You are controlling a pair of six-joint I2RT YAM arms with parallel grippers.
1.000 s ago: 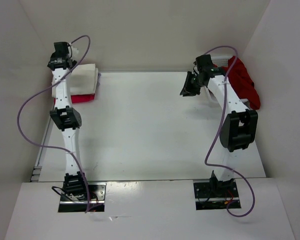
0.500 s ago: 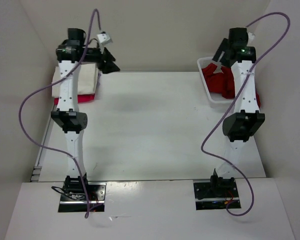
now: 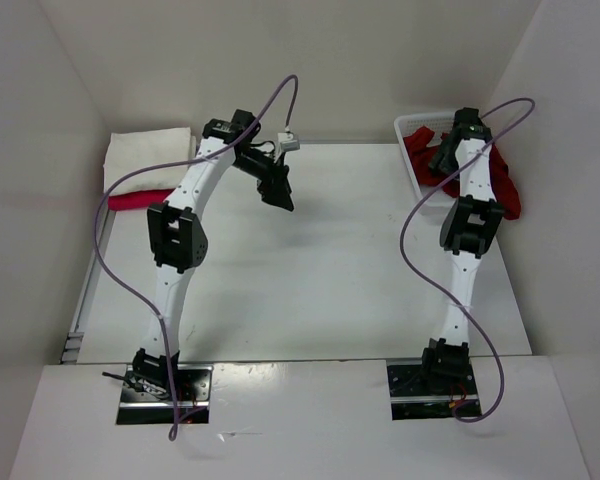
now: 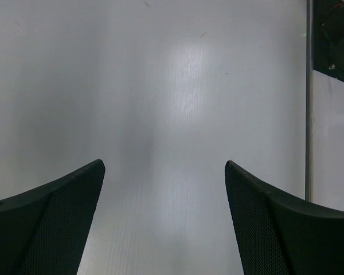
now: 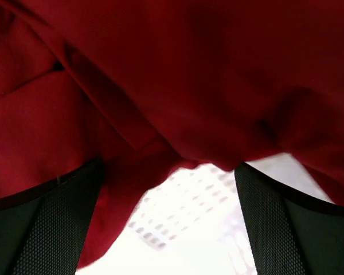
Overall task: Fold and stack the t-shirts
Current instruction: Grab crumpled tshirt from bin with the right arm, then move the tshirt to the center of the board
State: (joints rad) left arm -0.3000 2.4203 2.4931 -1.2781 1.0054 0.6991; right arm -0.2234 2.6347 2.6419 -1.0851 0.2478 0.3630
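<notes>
A white plastic lattice basket point(image 3: 410, 124) sat at the far right corner of a white table point(image 3: 310, 270), close to the right wall point(image 3: 570, 150) of a plain white enclosure. A metal rail point(image 3: 75, 330) ran along the table's left edge, beside the left wall point(image 3: 30, 200). Soft glare and a few faint specks marked the bare tabletop.

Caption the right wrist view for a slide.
Open right end effector poised over the crumpled dark red t-shirt, white basket showing beneath.

No readable text, labels or numbers anywhere.
</notes>
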